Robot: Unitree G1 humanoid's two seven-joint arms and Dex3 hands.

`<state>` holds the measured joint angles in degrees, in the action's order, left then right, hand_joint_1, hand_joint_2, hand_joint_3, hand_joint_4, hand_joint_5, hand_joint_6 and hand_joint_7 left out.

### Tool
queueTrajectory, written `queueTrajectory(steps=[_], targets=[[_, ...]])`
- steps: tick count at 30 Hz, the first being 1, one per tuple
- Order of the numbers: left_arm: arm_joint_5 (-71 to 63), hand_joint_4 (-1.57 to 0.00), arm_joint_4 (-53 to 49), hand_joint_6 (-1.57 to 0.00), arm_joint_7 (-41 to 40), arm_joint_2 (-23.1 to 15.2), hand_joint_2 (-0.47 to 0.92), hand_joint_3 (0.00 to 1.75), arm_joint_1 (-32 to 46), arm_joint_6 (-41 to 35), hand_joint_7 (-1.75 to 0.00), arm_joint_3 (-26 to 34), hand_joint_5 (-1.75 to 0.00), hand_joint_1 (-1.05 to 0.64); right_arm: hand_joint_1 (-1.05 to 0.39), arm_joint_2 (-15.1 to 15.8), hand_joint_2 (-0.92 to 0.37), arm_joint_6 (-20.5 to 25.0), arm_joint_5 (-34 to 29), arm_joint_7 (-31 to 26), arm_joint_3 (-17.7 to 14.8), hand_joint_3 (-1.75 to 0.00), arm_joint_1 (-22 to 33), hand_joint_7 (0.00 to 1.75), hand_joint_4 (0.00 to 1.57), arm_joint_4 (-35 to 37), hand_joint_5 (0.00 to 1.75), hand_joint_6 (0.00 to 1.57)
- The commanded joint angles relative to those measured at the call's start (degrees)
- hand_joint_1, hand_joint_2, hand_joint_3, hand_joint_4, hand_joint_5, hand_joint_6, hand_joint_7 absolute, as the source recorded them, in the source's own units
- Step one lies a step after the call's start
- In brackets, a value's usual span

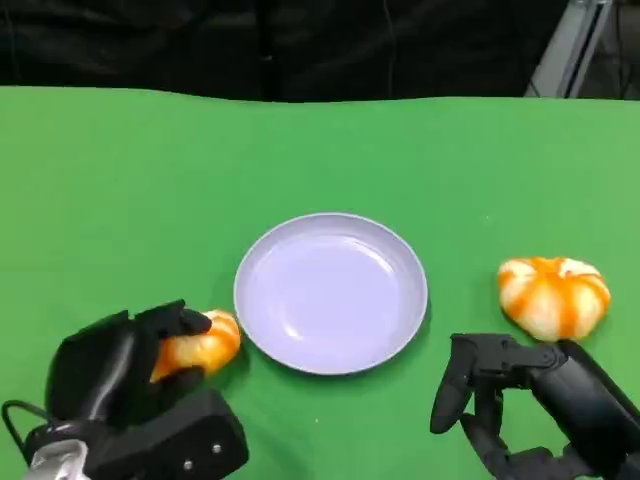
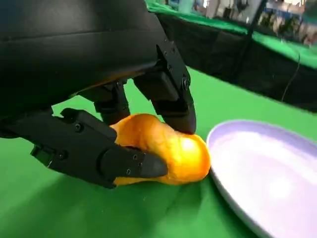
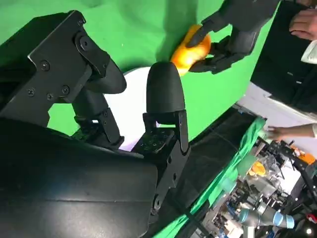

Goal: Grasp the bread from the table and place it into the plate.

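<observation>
Looking down from the head view, the left hand grips an orange bread at the near left of the green bench, just beside the rim of the pale lilac plate. A second, striped bread lies well right of the plate, with the right hand near it, holding nothing.

The left wrist view adds the detail of the grasp: black fingers press the bread from above and the thumb from the side, and the bread sits on the cloth, close against the plate rim.

The right wrist view shows the empty right hand up close, the left hand holding the bread beyond, and a person's hand past the bench edge.
</observation>
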<state>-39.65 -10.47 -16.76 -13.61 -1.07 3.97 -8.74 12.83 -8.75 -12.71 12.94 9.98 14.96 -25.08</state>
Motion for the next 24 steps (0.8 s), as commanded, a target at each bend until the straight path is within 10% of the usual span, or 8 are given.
queueTrajectory(steps=[1,9,15,24], targets=[[1.4,-0.84,3.24,-0.82,-2.42,-0.76,0.43,1.23,2.29,0.2,-1.32,1.92,-1.74,-0.1,0.09,0.43,-0.29,-0.74,0.76,0.0,-0.31,-1.4,-0.09,1.3,0.86,0.41,1.69,0.8],[-0.12,-0.82,8.73,-0.82,-5.2,-0.31,0.63,0.77,5.63,-0.08,-1.28,2.19,-1.75,-0.14,0.08,0.52,-0.29,-1.39,0.85,0.1,-0.44,-1.4,-0.37,1.3,0.85,1.28,1.69,0.8],[0.8,-0.82,11.4,-0.79,-5.82,0.53,0.37,1.28,4.32,3.77,-1.42,0.75,-1.74,-0.13,0.1,0.45,-0.29,-1.33,1.75,0.4,-0.41,-1.41,0.08,1.31,0.85,1.1,1.68,0.8],[0.81,-0.82,13.1,-0.78,-3.97,1.22,0.32,1.39,-1.43,6.55,-1.41,-1.91,-1.75,-0.16,0.09,0.66,-0.3,-0.67,1.14,0.34,-0.45,-1.41,-0.06,1.29,0.85,0.87,1.65,0.81]])
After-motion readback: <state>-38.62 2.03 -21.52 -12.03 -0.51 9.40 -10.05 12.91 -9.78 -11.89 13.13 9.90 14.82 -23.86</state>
